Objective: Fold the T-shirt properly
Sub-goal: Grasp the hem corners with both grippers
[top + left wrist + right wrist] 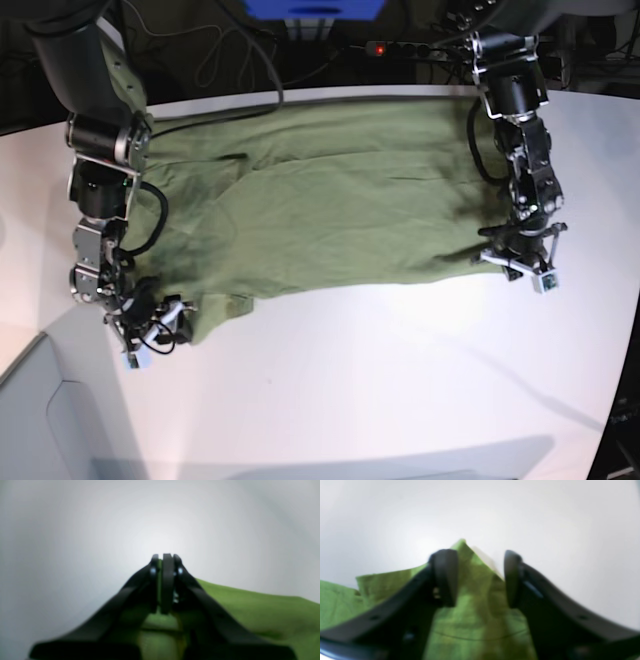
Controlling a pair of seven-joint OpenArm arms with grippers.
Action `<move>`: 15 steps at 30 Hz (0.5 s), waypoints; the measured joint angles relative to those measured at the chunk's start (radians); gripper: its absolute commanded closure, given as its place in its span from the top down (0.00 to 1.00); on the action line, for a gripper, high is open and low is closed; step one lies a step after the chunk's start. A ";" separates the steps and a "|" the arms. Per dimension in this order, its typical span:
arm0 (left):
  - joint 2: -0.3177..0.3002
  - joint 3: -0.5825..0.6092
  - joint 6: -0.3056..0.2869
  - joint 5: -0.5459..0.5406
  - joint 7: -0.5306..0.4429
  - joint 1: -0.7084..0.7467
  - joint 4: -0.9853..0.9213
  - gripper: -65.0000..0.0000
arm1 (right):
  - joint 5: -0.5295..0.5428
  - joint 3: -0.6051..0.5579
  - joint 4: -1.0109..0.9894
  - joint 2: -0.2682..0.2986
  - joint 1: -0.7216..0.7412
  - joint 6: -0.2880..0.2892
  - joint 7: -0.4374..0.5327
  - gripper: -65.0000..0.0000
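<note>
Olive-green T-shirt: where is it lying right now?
In the base view the olive-green T-shirt lies spread across the far half of the white table, between the left gripper and right gripper.

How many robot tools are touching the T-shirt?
2: the left tool pinches the T-shirt edge at the base view's right; the right tool straddles its corner at lower left.

Base cam sits high, looking steeply down on the whole white table (400, 390), both arms in shot, far side at top. Left wrist cam rides just behind the left gripper (167, 562), v. close, aimed out along the fingers, blurry, table filling the bkgd. Right wrist cam same setup behind the right gripper (480, 562), close and soft-focus. All three share the T-shirt (320, 210): each wrist view catches only the cloth edge at its own gripper.
</note>
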 measured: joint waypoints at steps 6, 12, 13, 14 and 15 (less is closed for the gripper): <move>0.000 0.000 0.000 0.000 -0.003 0.013 -0.001 0.00 | 0.002 -0.002 -0.007 -0.021 0.000 0.000 0.000 0.21; 0.002 0.000 0.000 0.000 -0.004 0.013 -0.001 0.00 | 0.003 -0.090 -0.033 -0.013 -0.005 0.001 -0.005 0.02; 0.000 0.000 0.000 0.000 -0.003 0.013 -0.001 0.00 | 0.003 -0.092 -0.032 -0.013 -0.004 0.001 -0.004 0.01; 0.000 0.000 0.000 0.000 -0.004 0.013 -0.001 0.00 | 0.003 -0.092 -0.031 -0.013 -0.002 0.001 -0.005 0.00; 0.000 0.000 0.000 0.000 -0.004 0.013 0.000 0.00 | 0.003 -0.090 -0.024 -0.013 -0.002 0.001 -0.005 0.00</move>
